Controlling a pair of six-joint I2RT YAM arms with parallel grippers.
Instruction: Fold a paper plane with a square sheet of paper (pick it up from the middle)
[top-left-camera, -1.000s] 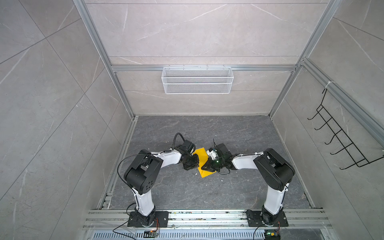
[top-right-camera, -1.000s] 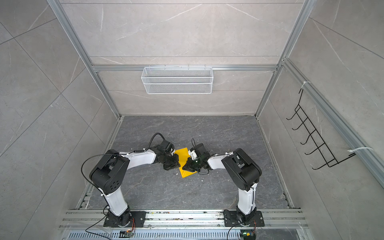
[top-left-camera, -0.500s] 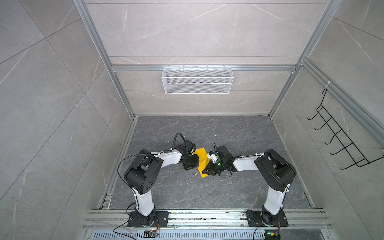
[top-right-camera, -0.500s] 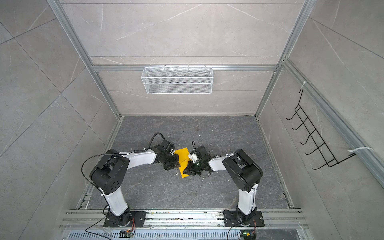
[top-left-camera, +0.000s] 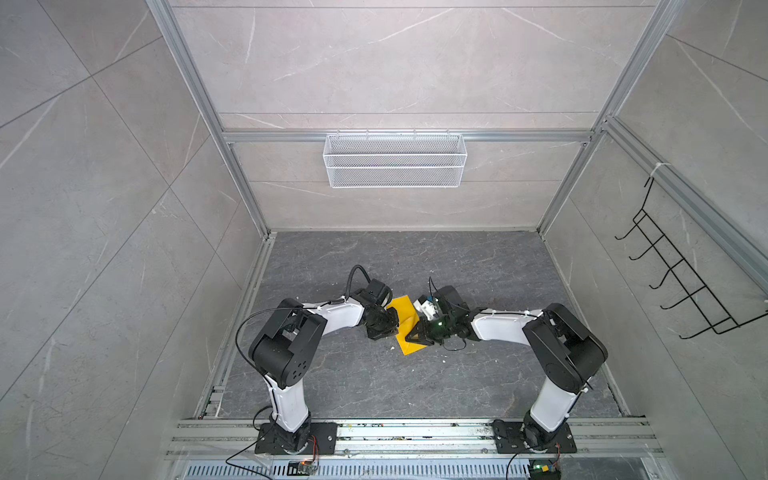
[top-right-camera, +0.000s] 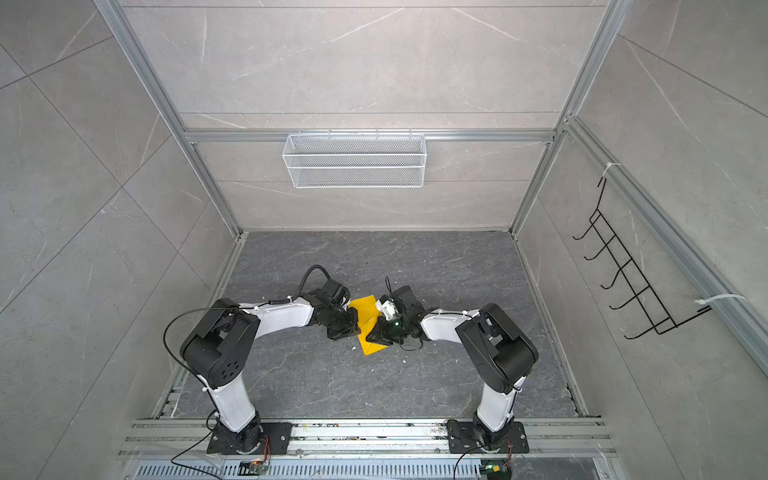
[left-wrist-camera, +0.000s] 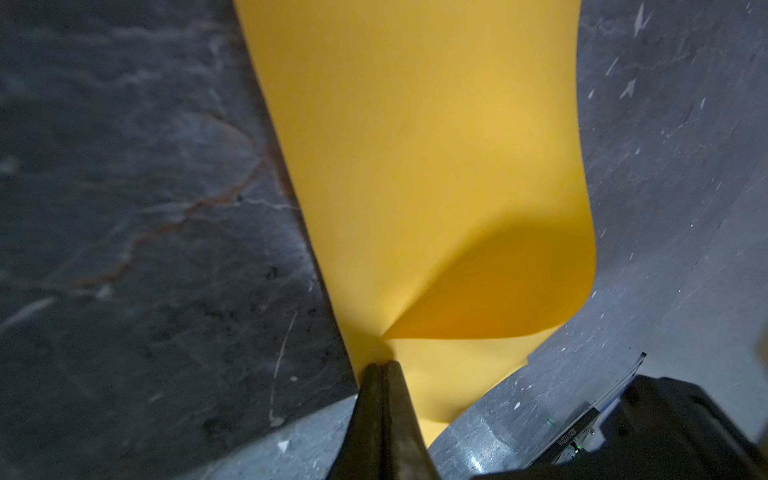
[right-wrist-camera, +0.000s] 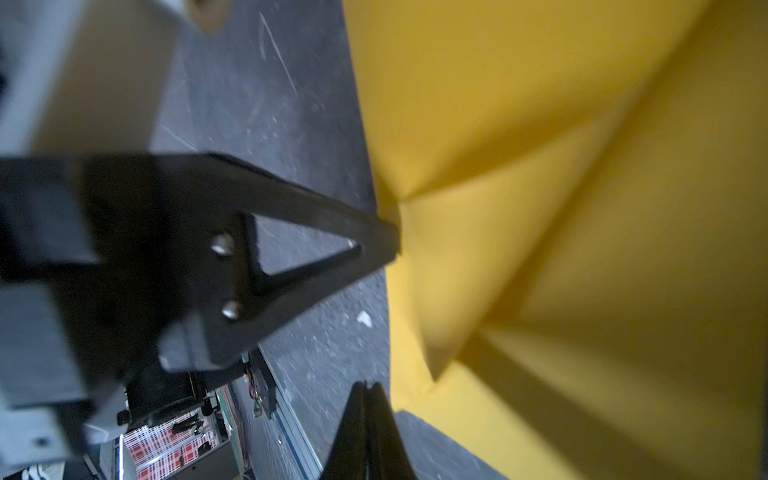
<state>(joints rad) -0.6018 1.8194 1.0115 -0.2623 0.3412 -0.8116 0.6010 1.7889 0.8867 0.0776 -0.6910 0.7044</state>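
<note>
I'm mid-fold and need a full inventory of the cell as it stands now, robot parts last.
square sheet of paper: one, bright yellow, creased and curling, mid-table between the grippers.
wire basket: one, white mesh, hung on the back wall.
hook rack: one, black wire, on the right wall.
table: one, dark grey marbled, with a few white specks.
left arm: one, white and black, base on the front rail.
right arm: one, white and black, base on the front rail.
left gripper: one, black, shut on the paper's edge.
right gripper: one, black, shut, beside the paper's edge; no grip visible.
</note>
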